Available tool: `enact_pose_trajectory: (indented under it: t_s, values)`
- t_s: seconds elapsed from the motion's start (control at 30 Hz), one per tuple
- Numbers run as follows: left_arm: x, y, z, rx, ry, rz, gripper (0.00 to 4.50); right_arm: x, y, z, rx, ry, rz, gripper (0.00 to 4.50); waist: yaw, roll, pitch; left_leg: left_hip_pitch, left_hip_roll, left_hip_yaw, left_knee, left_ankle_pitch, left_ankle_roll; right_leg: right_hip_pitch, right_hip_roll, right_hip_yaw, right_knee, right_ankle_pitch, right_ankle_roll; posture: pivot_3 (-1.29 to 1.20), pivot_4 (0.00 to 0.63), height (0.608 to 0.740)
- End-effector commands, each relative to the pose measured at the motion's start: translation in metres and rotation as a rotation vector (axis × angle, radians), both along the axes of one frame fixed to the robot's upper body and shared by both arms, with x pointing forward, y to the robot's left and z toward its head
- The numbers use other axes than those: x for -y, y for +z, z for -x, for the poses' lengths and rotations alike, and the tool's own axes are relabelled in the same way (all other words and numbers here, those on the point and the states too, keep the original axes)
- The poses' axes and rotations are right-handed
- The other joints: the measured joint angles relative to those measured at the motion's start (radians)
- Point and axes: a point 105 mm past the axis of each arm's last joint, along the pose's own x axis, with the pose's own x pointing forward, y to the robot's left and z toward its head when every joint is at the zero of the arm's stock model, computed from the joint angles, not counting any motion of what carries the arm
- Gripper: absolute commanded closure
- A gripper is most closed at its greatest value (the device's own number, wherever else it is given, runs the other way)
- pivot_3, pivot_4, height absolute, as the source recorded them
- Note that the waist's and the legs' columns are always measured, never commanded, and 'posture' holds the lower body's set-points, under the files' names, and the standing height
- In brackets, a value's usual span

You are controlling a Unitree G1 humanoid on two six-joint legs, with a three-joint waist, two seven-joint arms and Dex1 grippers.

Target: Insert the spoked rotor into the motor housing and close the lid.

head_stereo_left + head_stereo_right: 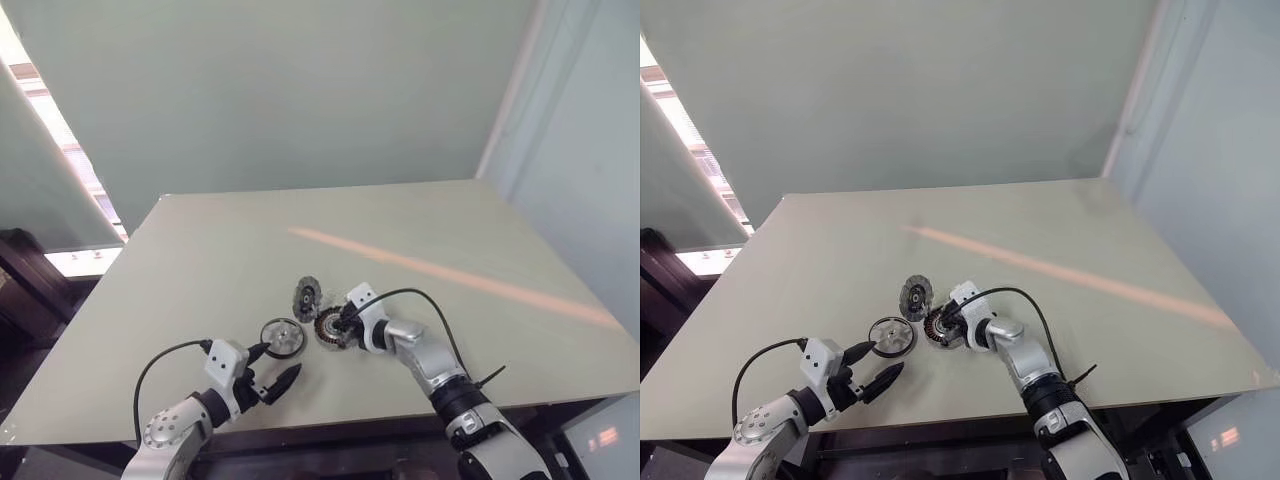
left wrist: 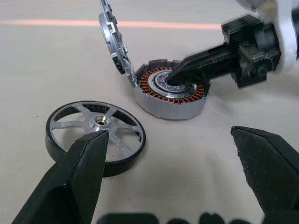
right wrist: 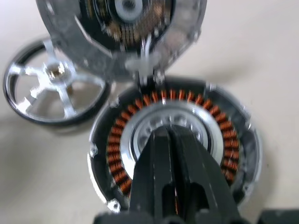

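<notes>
1. Right gripper (image 1: 943, 322) – black fingers together, tips on the motor housing (image 1: 939, 329), at its centre.
2. Lid (image 1: 913, 295) stands raised on edge, just beyond the right gripper's tips and touching the housing's far rim.
3. Spoked rotor (image 1: 892, 336) lies flat on the table (image 1: 1060, 230), just left of the housing, between the two grippers.
4. Left gripper (image 1: 872, 365) – fingers spread wide, upper tip at the rotor's near edge.

Spoked rotor (image 2: 96, 136) flat beside copper-wound motor housing (image 2: 172, 93); hinged lid (image 2: 112, 31) seemingly upright.
</notes>
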Motion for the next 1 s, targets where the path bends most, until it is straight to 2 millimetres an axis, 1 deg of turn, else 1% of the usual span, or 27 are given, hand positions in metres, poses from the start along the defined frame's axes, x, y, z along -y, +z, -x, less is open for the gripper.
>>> enact_pose_trajectory:
  t_s: [0.03,0.23,0.37,0.47,0.57,0.67,0.77,0.9,1.0]
  values:
    - [-0.001,0.017,-0.004,0.069,0.0,-0.008,0.0,-0.004,0.005,-0.005,0.039,0.013,0.009,4.43,0.0,0.0,0.0,0.0,0.0,0.0,0.0,0.0,0.0,0.0,0.0,0.0,0.0,0.0,0.0,0.0,0.0,0.74]
    - [-0.007,0.017,0.0,0.052,0.056,0.038,0.0,0.001,0.037,-0.013,0.107,0.003,-0.093,4.43,0.0,0.0,0.0,0.0,0.0,0.0,0.0,0.0,0.0,0.0,0.0,0.0,0.0,0.0,0.0,0.0,0.0,0.74]
    - [-0.013,0.016,0.006,-0.019,0.141,0.149,0.0,0.002,0.056,-0.01,0.157,0.029,-0.143,4.43,0.0,0.0,0.0,0.0,0.0,0.0,0.0,0.0,0.0,0.0,0.0,0.001,0.0,0.0,0.0,0.0,0.0,0.74]
    - [-0.02,0.01,0.012,-0.099,0.219,0.214,0.0,0.004,0.065,-0.005,0.185,0.045,-0.16,4.43,0.0,0.0,0.0,0.0,0.001,0.0,-0.001,0.0,0.0,0.0,0.0,0.0,0.0,0.0,0.0,0.0,0.0,0.74]
    - [-0.029,0.002,0.013,-0.172,0.314,0.248,0.0,0.007,0.067,0.0,0.194,0.05,-0.158,4.43,0.0,0.0,0.0,0.0,0.001,0.0,0.0,0.0,0.0,0.0,0.0,0.0,0.0,0.0,0.0,0.0,0.0,0.74]
    - [-0.035,-0.002,0.01,-0.192,0.377,0.277,0.0,0.009,0.067,0.005,0.205,0.059,-0.145,4.43,0.001,-0.001,0.0,0.0,0.001,0.0,0.001,0.0,0.0,0.0,0.0,0.0,0.0,0.0,0.0,0.0,0.0,0.74]
    - [-0.034,-0.011,-0.003,-0.266,0.431,0.336,0.0,0.013,0.065,0.011,0.214,0.066,-0.128,4.43,0.003,-0.001,0.0,0.0,0.0,-0.001,0.002,0.0,0.0,0.0,0.0,0.0,0.0,0.0,0.0,0.0,0.0,0.74]
    - [-0.032,-0.013,-0.021,-0.286,0.482,0.409,0.0,0.016,0.063,0.018,0.209,0.068,-0.12,4.43,0.001,-0.003,0.0,0.0,0.0,0.0,0.002,0.0,0.0,0.001,0.0,0.0,0.0,0.0,0.0,0.0,0.0,0.74]
    - [-0.027,-0.016,-0.03,-0.31,0.492,0.44,0.0,0.017,0.061,0.023,0.202,0.07,-0.115,4.43,0.001,-0.004,0.0,-0.001,0.0,0.0,0.001,0.0,0.0,0.0,0.0,0.0,-0.001,0.0,0.0,0.0,0.0,0.74]
